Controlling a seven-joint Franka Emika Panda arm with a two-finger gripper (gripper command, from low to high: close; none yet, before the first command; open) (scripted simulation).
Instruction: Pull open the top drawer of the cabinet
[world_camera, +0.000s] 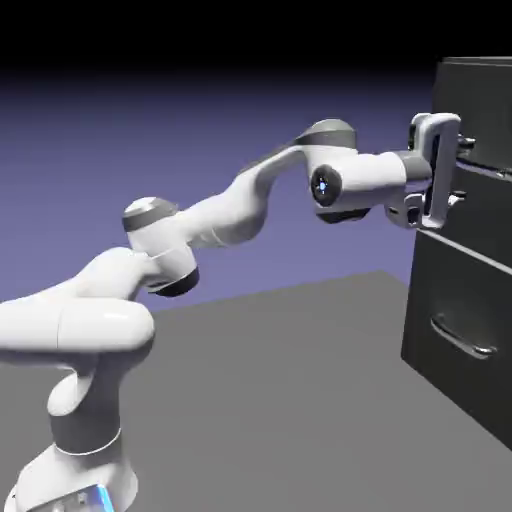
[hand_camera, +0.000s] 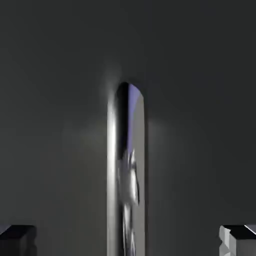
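The cabinet (world_camera: 468, 300) stands dark and boxy at the exterior view's right. Its top drawer (world_camera: 485, 110) carries a thin silver bar handle (world_camera: 492, 171). My gripper (world_camera: 462, 170) is pressed up to that drawer front, one finger above the bar's near end and one below it. In the hand view the handle (hand_camera: 127, 175) runs as an upright silver bar over the dark drawer front (hand_camera: 60, 100), midway between my two fingertips (hand_camera: 17, 239), which stand far apart at the bottom corners. The gripper (hand_camera: 127, 240) is open and its pads do not touch the bar.
Below the top drawer sits a second dark drawer panel with its own silver handle (world_camera: 462, 340). The grey table (world_camera: 300, 380) stretches between the robot's base and the cabinet's foot.
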